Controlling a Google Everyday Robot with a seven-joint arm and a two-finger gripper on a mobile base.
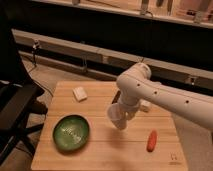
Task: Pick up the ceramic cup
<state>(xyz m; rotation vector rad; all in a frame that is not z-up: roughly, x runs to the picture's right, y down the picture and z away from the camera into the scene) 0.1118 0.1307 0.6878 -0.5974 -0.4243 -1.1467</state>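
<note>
We see the gripper [119,120] above the wooden table [105,150], beside the green bowl [71,132]; the ceramic cup is discernible.

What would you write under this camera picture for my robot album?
Robot gripper holds the ceramic cup above the wooden table, between green bowl and carrot.

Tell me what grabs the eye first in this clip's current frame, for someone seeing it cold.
The big white robot arm reaching in from the right dominates, bending down over the middle of the wooden table, with its gripper low at the small white cup. Next is the wide green bowl near the front left, then the orange carrot on the right. A small white block sits toward the back left.
</note>
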